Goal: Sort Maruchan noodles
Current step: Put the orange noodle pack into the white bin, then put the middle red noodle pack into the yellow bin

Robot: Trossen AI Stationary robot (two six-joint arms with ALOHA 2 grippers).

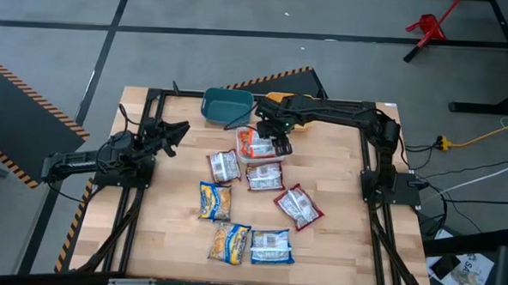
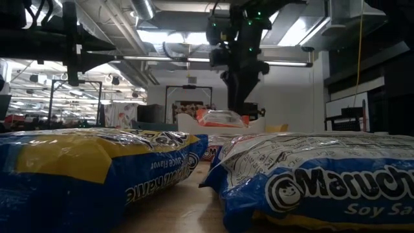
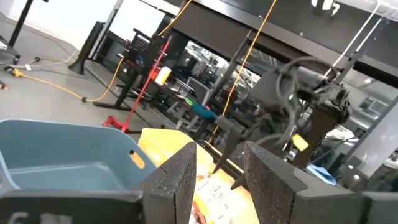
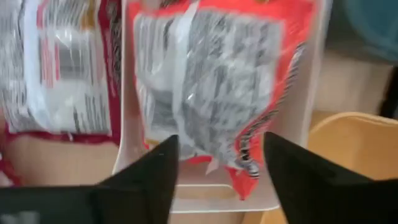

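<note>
On the wooden table point(image 1: 327, 249), the right gripper point(image 4: 217, 165), jaws spread, hovers over an orange-red packet point(image 4: 217, 87) partly hiding the white bin point(image 4: 311, 93).

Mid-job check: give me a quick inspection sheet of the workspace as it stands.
Surface: wooden table, bare wood between packets.
Job's things: orange-red packet lying in the white bin; six more noodle packets loose on the table.
Clutter: teal bin and orange bin at the far edge.
Grippers: right gripper above the white bin, jaws apart, holding nothing; left gripper parked at the left side, jaws part open.
Cables: yellow cable on the floor, right of the table.
Surroundings: red stand on the floor; no person seen.
</note>
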